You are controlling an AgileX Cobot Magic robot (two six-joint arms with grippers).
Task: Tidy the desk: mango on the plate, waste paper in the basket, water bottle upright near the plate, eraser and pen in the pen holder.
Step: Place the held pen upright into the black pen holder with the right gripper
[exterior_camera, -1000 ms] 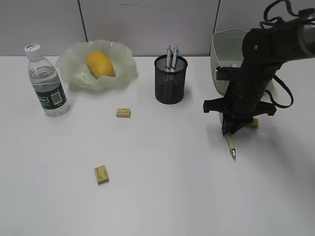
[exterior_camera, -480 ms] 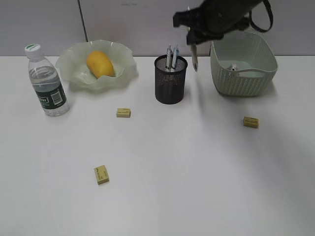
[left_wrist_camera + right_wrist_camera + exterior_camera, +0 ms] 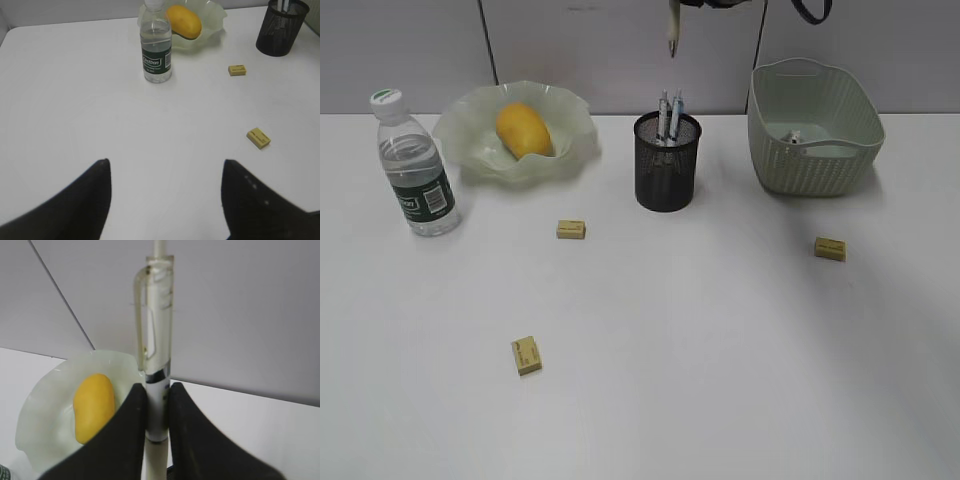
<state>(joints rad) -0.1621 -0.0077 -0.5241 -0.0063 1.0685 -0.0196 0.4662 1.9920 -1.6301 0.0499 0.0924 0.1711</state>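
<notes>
Holding: right gripper jaws pinch pen upright, high above holder
Left gripper: jaws spread, idle over bench
Next: judged, lower pen straight into holder

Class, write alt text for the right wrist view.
The right gripper pinches a clear pen upright between two black fingers. Behind it, a yellow mango lies in a pale green plate.
</notes>
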